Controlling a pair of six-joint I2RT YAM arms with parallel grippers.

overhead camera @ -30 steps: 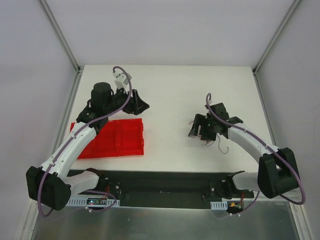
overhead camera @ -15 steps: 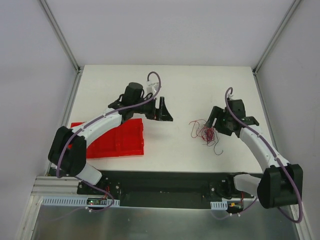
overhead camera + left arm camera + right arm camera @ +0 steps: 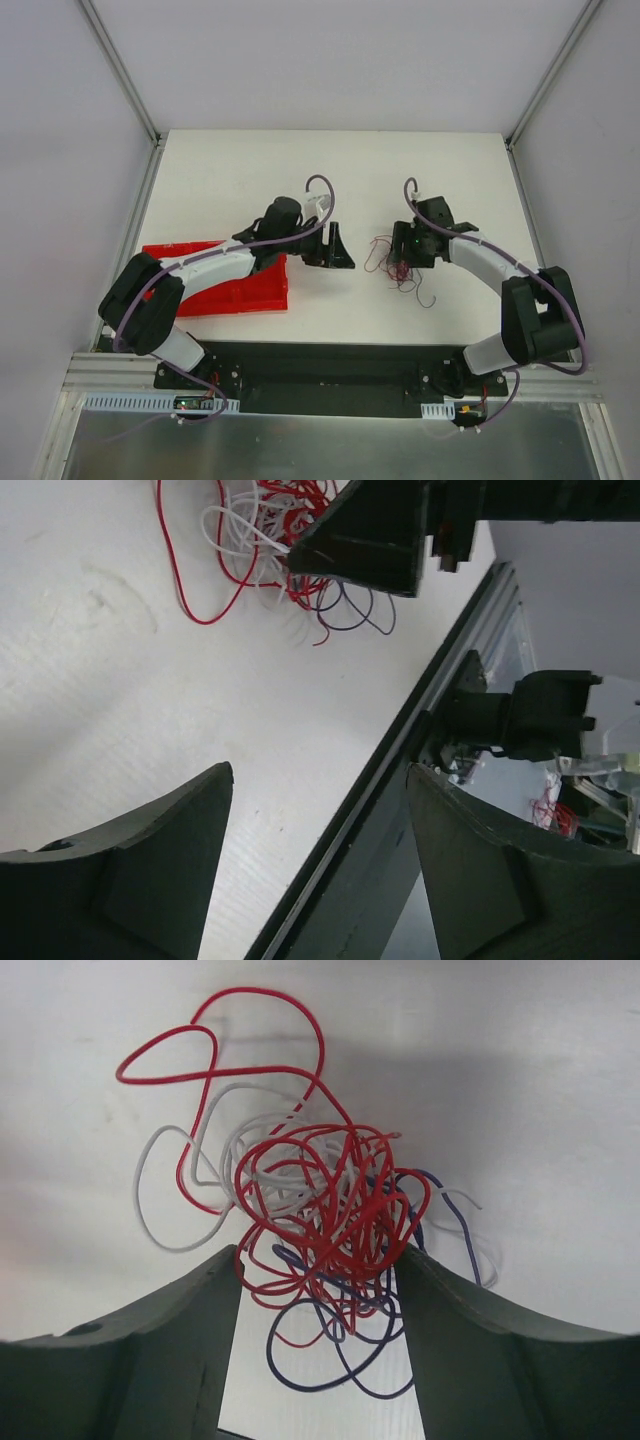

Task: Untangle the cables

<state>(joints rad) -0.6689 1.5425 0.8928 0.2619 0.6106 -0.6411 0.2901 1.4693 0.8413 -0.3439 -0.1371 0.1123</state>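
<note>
The cables, a red, white and purple knot, lie on the worktop at 3 o'clock of centre. The right pincer stands spread astride them, hiding some strands from the left wrist camera. The left pincer, at their 9 o'clock, gapes empty.

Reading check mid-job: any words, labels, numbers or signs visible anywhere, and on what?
None can be read.
The cables, red tray, left gripper and right gripper show no markings.
The small boards at the arm bases are too small to tell.
</note>
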